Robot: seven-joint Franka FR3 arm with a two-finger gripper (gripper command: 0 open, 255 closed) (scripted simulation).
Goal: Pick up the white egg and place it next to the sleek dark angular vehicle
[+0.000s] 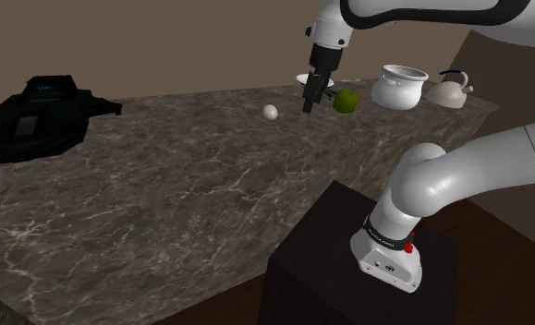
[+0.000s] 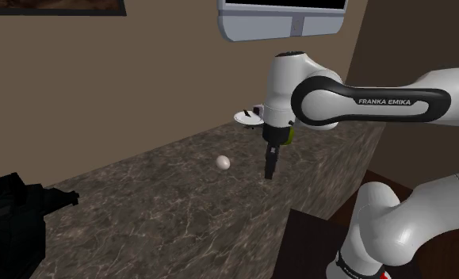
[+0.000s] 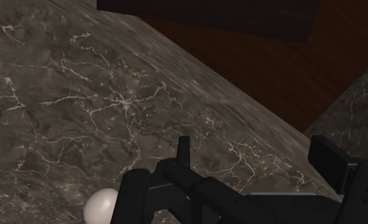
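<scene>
Wrist view cuts the white egg [image 3: 100, 207] off at the frame edge, and the black link of the nearer finger covers one side of it. It lies on the marble counter [image 3: 81, 95] just outside that finger, not between the two. The gripper [image 3: 252, 156] has its fingers spread apart, with bare marble between them and nothing held.

In the second exterior view the dark angular vehicle [image 2: 9, 226] is cut by the lower left edge of the frame. I can make out a black blocky body with a thin teal line, not more. A green fruit [image 2: 288, 136] is mostly hidden there behind the wrist of the arm [image 2: 299, 87]; in the shoulder view it shows whole, just right of the gripper. A white dish [image 1: 302, 78] behind the gripper is half covered, and its form is hard to tell. A grey-framed screen [image 2: 283, 17] is cut by the top edge of the second exterior view.

Counted: one egg, one vehicle, one green fruit, one dish, one white pot [image 1: 399, 88], one kettle [image 1: 447, 90] — and one arm on one dark stand [image 1: 348, 268].

The egg is small, plain white, smooth and oval. In the shoulder view it sits on the counter in the upper centre of the frame, near the fingertips on their left but apart from them. The vehicle rests at the upper left, well apart from the egg.
</scene>
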